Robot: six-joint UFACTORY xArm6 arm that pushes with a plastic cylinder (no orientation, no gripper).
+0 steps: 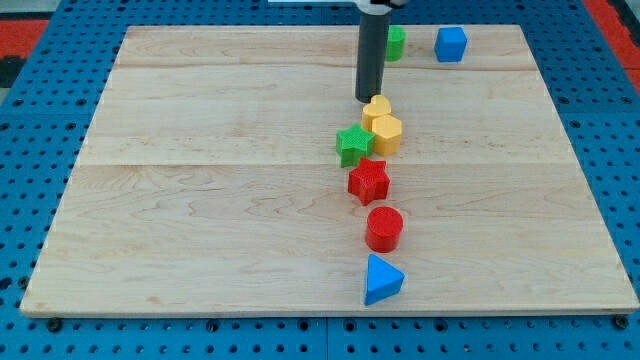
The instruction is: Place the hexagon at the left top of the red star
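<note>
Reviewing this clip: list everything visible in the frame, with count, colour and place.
yellow hexagon: 1, yellow, centre of the board, just above the red star and to its right
yellow block: 1, yellow, shape unclear, touching the hexagon's upper side
green star: 1, green, against the hexagon's left
red star: 1, red, below the green star
red cylinder: 1, red, below the red star
blue triangle: 1, blue, near the view's bottom edge
green block: 1, green, view's top, partly hidden by the rod
blue cube: 1, blue, view's top right
board: 1, light wood, on a blue pegboard
my tip: 1, dark rod, just above the yellow block
</note>
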